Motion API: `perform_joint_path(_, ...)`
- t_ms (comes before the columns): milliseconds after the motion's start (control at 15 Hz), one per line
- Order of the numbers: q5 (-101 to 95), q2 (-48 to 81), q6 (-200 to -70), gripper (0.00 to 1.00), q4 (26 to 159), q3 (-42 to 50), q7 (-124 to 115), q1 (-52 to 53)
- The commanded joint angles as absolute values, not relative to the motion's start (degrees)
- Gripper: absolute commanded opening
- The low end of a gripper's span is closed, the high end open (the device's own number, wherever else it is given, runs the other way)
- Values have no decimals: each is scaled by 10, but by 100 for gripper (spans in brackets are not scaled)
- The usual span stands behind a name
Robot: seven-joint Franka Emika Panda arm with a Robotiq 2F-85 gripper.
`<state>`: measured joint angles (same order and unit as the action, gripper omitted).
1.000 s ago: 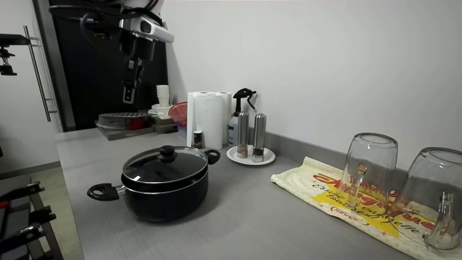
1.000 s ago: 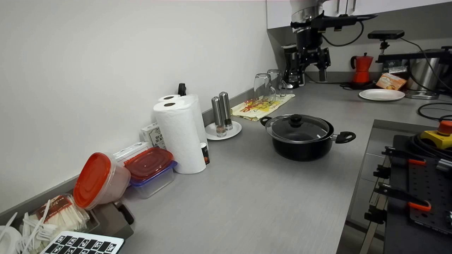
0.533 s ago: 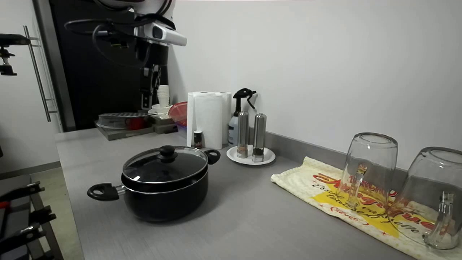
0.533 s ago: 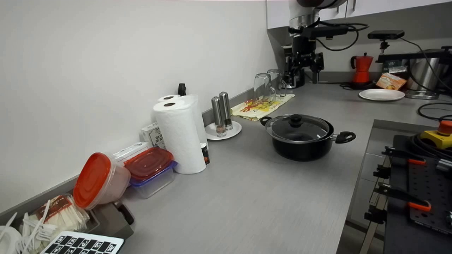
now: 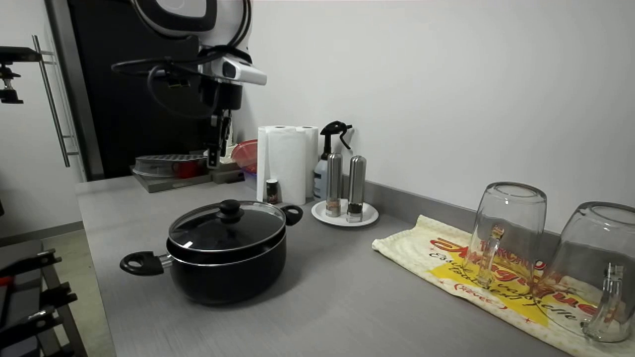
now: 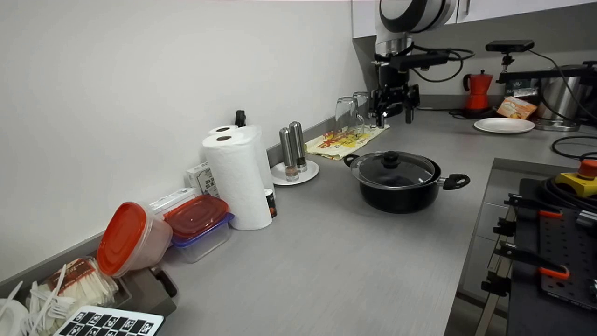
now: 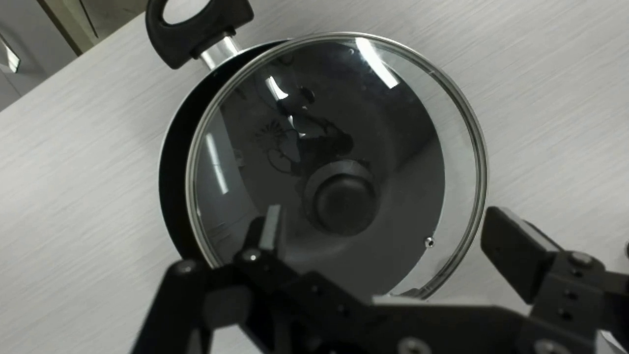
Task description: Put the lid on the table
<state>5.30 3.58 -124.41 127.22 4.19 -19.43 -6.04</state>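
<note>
The lid is round, dark and see-through, with a metal rim and black knob. It shows in both exterior views (image 5: 260, 223) (image 6: 373, 175) and the wrist view (image 7: 403, 128). It rests off-centre on the black pot (image 5: 233, 282) (image 6: 396, 198), leaving a dark crescent gap at one side in the wrist view. The table is the grey countertop (image 5: 342, 307) (image 6: 317, 275) (image 7: 73, 196) under the pot. My gripper (image 5: 218, 154) (image 6: 395, 120) is open and empty, above the lid and apart from it. In the wrist view its fingers (image 7: 388, 231) are wide apart, the knob off towards the left finger.
Paper towel rolls (image 5: 285, 163) (image 6: 240, 182), a spray bottle (image 5: 321, 178) and a plate with two grinders (image 5: 345, 218) (image 6: 296, 175) stand along the wall. Two upturned glass mugs (image 5: 506, 223) (image 6: 347, 112) stand on a patterned cloth (image 5: 431, 238). Plastic containers (image 6: 200, 233) stand farther along.
My gripper has come down. It has moved right in an exterior view and slightly left in the opposite one. The pot and lid have not moved.
</note>
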Motion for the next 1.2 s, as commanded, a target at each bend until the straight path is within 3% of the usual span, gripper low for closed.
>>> perform_joint_path(0, 49, 84, -1254, 100, 1241, 40, -215, -44)
perform_joint_path(1133, 34, 137, -1256, 100, 1228, 60, -254, -35)
